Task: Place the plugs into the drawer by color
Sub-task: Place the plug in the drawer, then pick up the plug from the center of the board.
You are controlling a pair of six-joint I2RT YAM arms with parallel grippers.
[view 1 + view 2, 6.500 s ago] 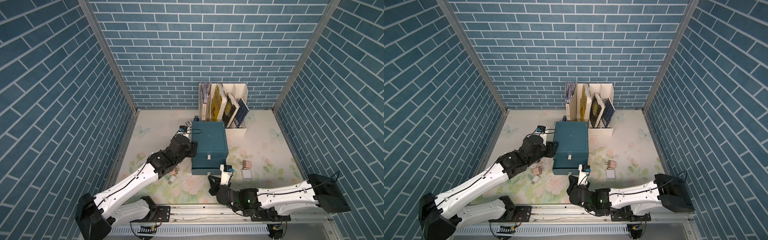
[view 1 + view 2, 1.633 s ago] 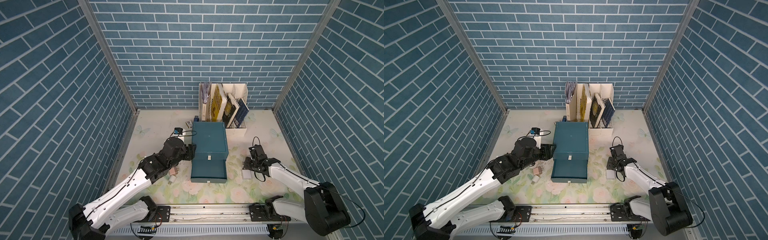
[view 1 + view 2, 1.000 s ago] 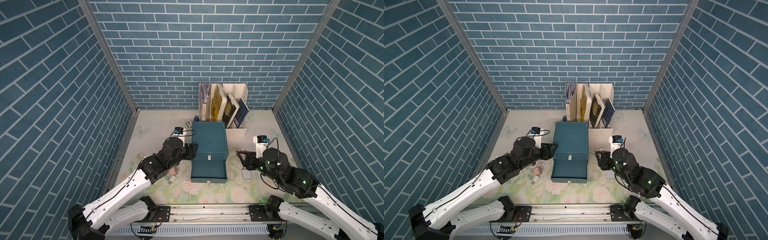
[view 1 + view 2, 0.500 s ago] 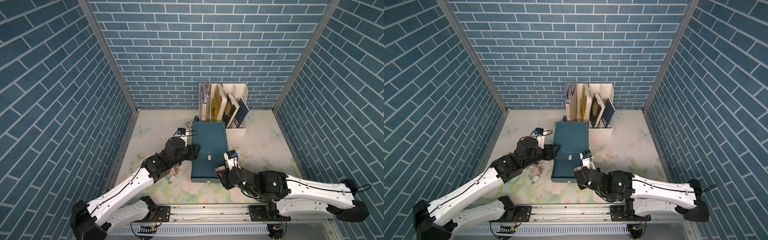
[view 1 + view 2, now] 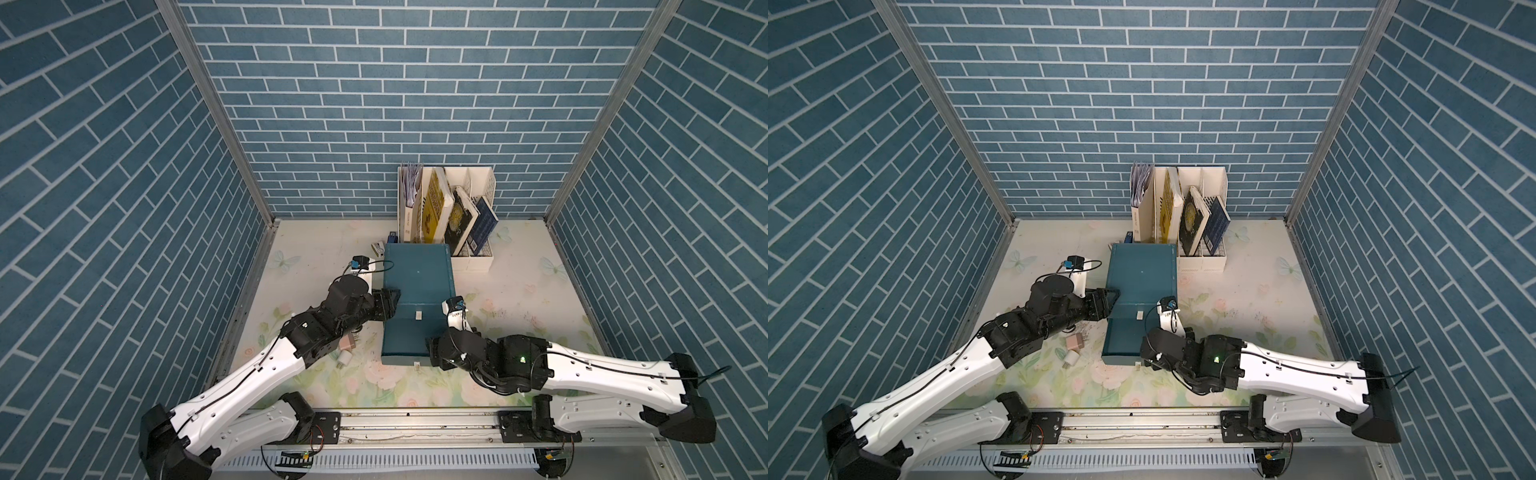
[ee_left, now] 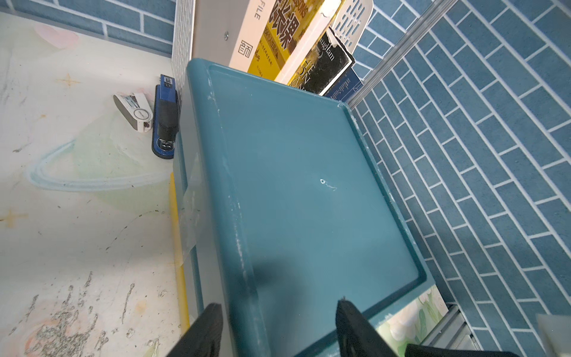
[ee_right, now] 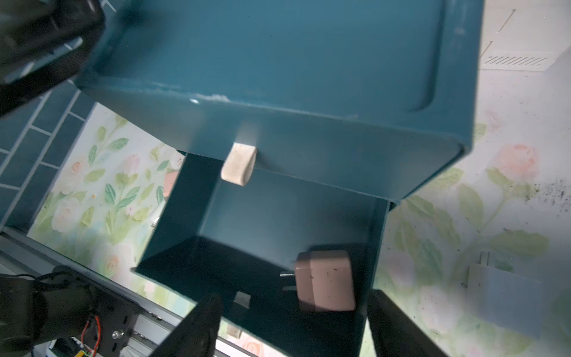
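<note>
Room: blue brick walls, flowered table (image 5: 519,291).
Drawer (image 7: 278,216): pulled open from box (image 5: 417,270).
Pink plug (image 7: 324,279): inside drawer, by its side wall, just below right claw (image 7: 293,295).
Right claw: jaws wide, empty.
Left claw (image 6: 277,304): half open, astride box edge.

The teal box (image 6: 293,185) is smooth, faintly glossy plastic, scuffed whitish along its edges. The open drawer (image 7: 278,222) is the same smooth plastic. The tab handle (image 7: 238,168) above it is matt off-white plastic. The pink plug (image 7: 324,279) is smooth plastic flecked with dark specks, and its prongs look like silvery metal. The floral table cover (image 6: 77,231) is matt and smudged grey. The near rail (image 5: 415,424) is bare brushed metal.
</note>
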